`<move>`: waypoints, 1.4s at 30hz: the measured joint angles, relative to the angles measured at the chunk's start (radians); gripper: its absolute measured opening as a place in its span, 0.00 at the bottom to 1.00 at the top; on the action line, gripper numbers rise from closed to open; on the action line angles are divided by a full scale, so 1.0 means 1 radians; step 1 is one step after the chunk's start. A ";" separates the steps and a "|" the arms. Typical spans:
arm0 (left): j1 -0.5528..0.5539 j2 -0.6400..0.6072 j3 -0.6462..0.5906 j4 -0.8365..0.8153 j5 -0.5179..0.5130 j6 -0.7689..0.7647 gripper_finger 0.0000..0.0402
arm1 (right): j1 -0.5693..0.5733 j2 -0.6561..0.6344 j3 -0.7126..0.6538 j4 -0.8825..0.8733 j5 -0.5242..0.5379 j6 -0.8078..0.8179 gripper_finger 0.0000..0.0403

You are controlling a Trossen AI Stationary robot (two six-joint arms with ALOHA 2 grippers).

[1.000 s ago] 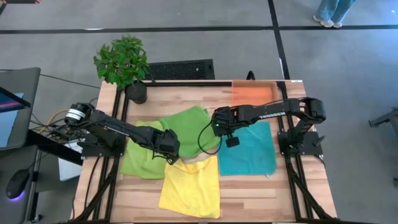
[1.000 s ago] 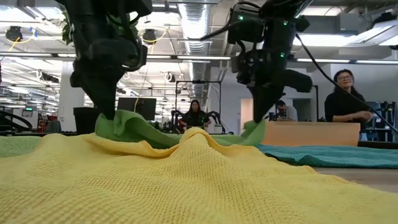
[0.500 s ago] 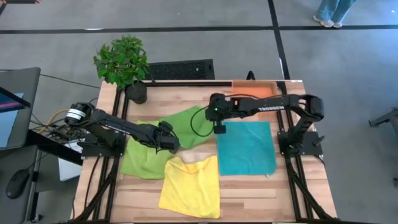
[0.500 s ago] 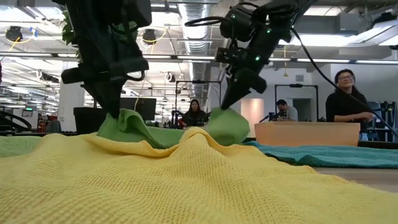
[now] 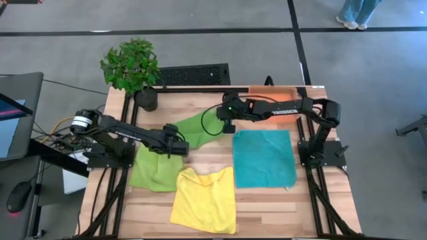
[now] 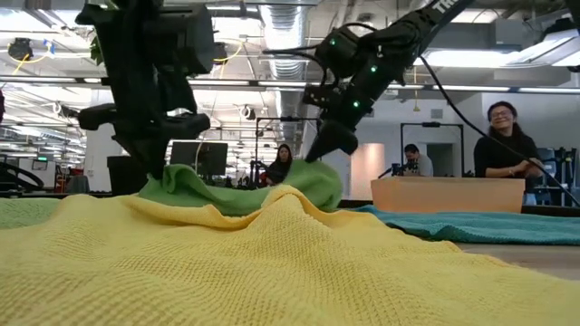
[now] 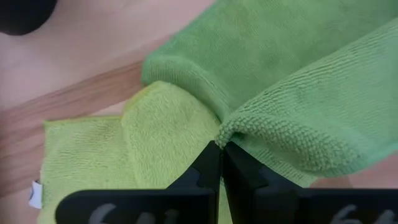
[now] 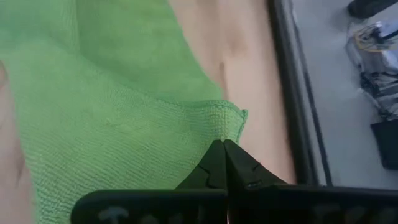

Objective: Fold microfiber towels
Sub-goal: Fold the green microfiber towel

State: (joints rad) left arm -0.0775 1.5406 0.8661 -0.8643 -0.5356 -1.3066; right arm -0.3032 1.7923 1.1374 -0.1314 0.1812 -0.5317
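Grippers: left gripper point(image 5: 175, 141) and right gripper point(image 5: 225, 120) both pinch the green towel point(image 5: 197, 128), mid-fold.
Remaining: lime towel point(image 5: 152, 170), yellow towel point(image 5: 205, 198), teal towel point(image 5: 264, 158) at three o'clock, unfolded.

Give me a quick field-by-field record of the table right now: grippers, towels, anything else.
left gripper: shut on a corner of the green towel
right gripper: shut on another corner of the green towel
lime towel: flat, partly under the green one
yellow towel: near edge, rumpled
teal towel: spread flat
orange tray: far right corner
potted plant: far left corner
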 joint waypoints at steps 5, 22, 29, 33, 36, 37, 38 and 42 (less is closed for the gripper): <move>0.014 0.000 -0.021 0.006 -0.028 -0.025 0.00 | -0.011 0.018 -0.002 0.062 0.001 -0.004 0.01; -0.101 -0.003 0.028 0.170 0.145 0.241 0.00 | 0.050 -0.009 0.000 -0.197 0.004 0.004 0.01; -0.174 -0.003 0.036 0.174 0.267 0.229 0.00 | 0.156 -0.038 -0.003 -0.359 -0.004 0.048 0.01; -0.215 -0.003 0.036 0.176 0.297 0.226 0.00 | 0.225 -0.072 -0.002 -0.430 -0.006 0.089 0.01; -0.239 -0.003 0.036 0.179 0.309 0.226 0.00 | 0.267 -0.076 0.000 -0.466 -0.025 0.118 0.01; -0.245 -0.003 0.036 0.183 0.312 0.226 0.00 | 0.276 -0.079 -0.001 -0.495 -0.034 0.132 0.01; -0.249 -0.002 0.036 0.186 0.313 0.226 0.00 | 0.286 -0.079 -0.001 -0.509 -0.037 0.141 0.01; -0.263 -0.002 0.034 0.186 0.339 0.226 0.00 | 0.319 -0.075 -0.002 -0.592 -0.047 0.168 0.01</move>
State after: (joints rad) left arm -0.3405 1.5391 0.9001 -0.6781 -0.1962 -1.0802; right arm 0.0159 1.7176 1.1358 -0.7235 0.1345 -0.3641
